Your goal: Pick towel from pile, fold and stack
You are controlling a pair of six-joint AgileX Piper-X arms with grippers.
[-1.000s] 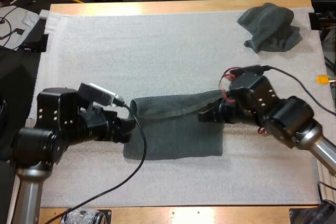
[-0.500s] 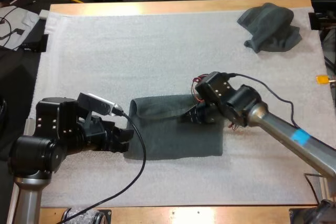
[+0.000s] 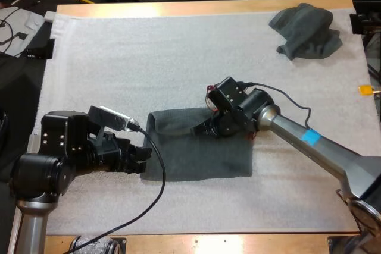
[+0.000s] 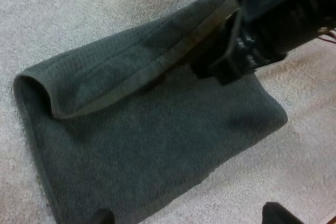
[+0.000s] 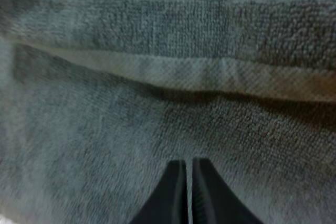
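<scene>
A dark grey-green towel [image 3: 199, 156] lies folded on the mat's middle, a hemmed flap [image 4: 131, 77] turned over its far side. My right gripper [image 3: 200, 128] is low over that flap. Its fingers [image 5: 176, 190] are shut together on nothing, just above the towel's pile [image 5: 94, 145]. In the left wrist view the right gripper [image 4: 231, 64] sits at the flap's edge. My left gripper [image 3: 141, 157] rests at the towel's left edge. Its fingertips [image 4: 102, 216] stand apart, open, at the towel's near edge. A crumpled towel [image 3: 306, 31] lies at the far right corner.
The white mat [image 3: 149, 57] covers most of the wooden table [image 3: 178, 9]. Bare mat stretches along the far side and near the front edge [image 3: 196, 212]. Cables and clutter lie off the table's far left [image 3: 15, 16].
My right gripper has slid left along the towel's flap, from its right end towards its middle. The left gripper drew back slightly from the towel's left edge.
</scene>
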